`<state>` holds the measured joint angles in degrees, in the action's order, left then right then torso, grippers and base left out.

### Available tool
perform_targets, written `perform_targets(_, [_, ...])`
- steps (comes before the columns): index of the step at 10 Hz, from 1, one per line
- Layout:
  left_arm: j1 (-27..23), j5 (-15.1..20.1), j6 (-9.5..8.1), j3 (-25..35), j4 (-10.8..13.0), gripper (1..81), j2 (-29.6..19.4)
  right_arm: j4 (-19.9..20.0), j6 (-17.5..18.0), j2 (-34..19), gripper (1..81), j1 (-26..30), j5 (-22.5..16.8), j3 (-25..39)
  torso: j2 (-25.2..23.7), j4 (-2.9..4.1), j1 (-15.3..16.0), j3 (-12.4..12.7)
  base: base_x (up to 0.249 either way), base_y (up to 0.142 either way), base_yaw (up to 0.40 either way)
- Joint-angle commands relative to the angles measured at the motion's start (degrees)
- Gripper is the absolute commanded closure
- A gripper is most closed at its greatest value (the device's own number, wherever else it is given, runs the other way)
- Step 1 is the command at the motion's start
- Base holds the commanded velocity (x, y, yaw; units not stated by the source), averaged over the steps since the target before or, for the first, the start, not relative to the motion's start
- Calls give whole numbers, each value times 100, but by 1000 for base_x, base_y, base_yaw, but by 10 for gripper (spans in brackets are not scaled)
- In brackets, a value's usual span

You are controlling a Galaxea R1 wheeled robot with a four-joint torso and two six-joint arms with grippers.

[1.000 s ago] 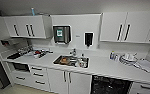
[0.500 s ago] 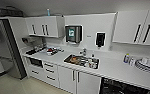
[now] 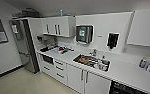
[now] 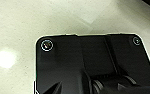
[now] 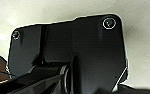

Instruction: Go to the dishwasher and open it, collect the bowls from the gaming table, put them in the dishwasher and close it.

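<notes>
Left wrist plate (image 4: 91,62) dark, pointing down toward floor, round fittings at corners. Right wrist plate (image 5: 73,50) likewise facing down, jointed bar beside it. Fingers of either gripper too hard to make out.

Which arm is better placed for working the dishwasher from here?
Right, tentatively. The dishwasher sits at the head view's lower right, under the counter beyond the sink, on the right arm's side. Both wrist views face floor, so neither arm is close.
</notes>
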<state>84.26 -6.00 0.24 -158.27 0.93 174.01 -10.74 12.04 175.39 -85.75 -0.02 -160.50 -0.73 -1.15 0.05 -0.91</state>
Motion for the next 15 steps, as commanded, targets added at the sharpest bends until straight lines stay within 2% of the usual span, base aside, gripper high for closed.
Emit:
perform_targets(1, [-318,266,46,7,22,10,-15,-16,44,-1,10,325,-279,2,0,0,0,0,0,0,338])
perform_targets(6, [-318,266,46,-2,30,10,-32,-33,0,-80,10,264,-200,124,0,0,0,-2,0,0,338])
perform_targets(7, [-318,266,46,-2,22,10,-41,-16,0,-246,10,255,-165,369,0,0,0,0,0,0,338])
perform_targets(10, [-309,266,55,7,13,10,-50,28,8,-1010,10,202,-52,1792,0,0,0,0,0,0,338])
perform_targets(12, [-283,265,55,128,13,10,-128,-15,0,-1117,10,167,73,1988,0,0,0,0,0,0,338])
perform_targets(15, [-274,257,46,709,-14,10,-489,-25,0,-1056,10,176,2,1927,0,0,0,0,0,0,338])
